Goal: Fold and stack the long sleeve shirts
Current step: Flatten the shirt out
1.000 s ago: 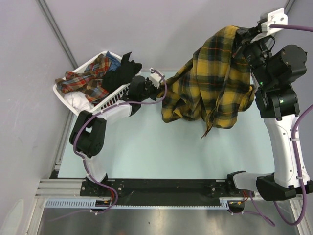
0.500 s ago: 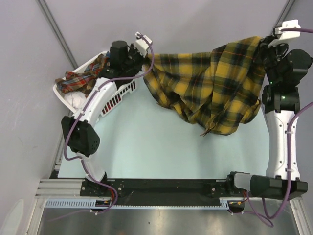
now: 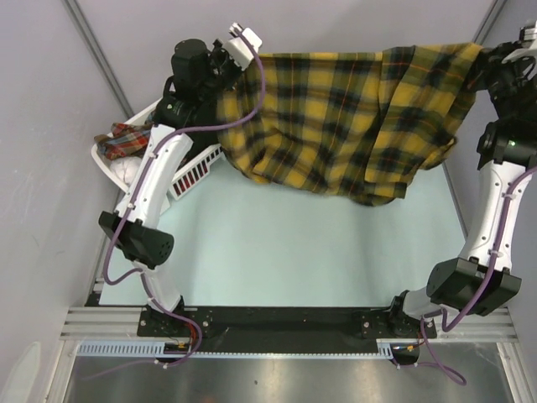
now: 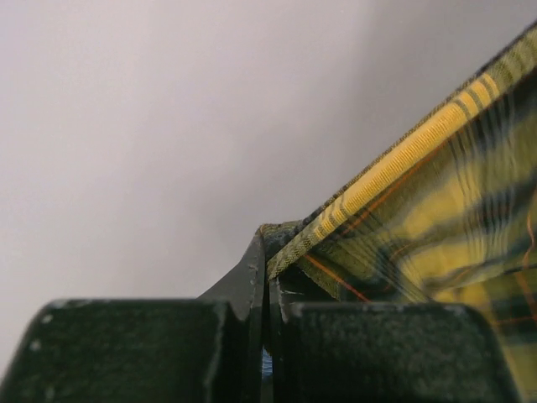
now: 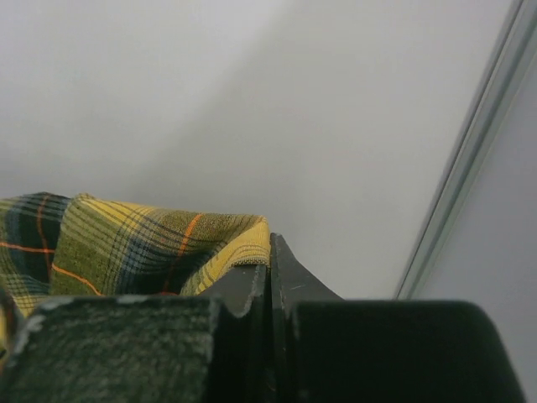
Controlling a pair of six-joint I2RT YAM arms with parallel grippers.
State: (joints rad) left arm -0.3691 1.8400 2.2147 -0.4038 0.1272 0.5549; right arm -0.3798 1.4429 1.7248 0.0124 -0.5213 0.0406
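A mustard-yellow and black plaid long sleeve shirt (image 3: 352, 117) hangs stretched wide in the air above the far half of the table. My left gripper (image 3: 228, 74) is shut on its left end, and in the left wrist view the hem (image 4: 394, 159) runs out from between the closed fingers (image 4: 250, 277). My right gripper (image 3: 485, 65) is shut on the right end, where a yellow fold (image 5: 151, 243) lies pinched against the fingers (image 5: 285, 277). The shirt's lower edge sags toward the table.
A white slatted basket (image 3: 195, 168) stands at the far left, holding a red plaid garment (image 3: 126, 138) and a white one (image 3: 126, 170). The pale green table (image 3: 285, 252) lies under the shirt. Grey walls close in on both sides.
Both arms have moved apart, pulling the bunched shirt out into a wide sheet. My left gripper, already at the shirt's left end beside the basket, lifted it.
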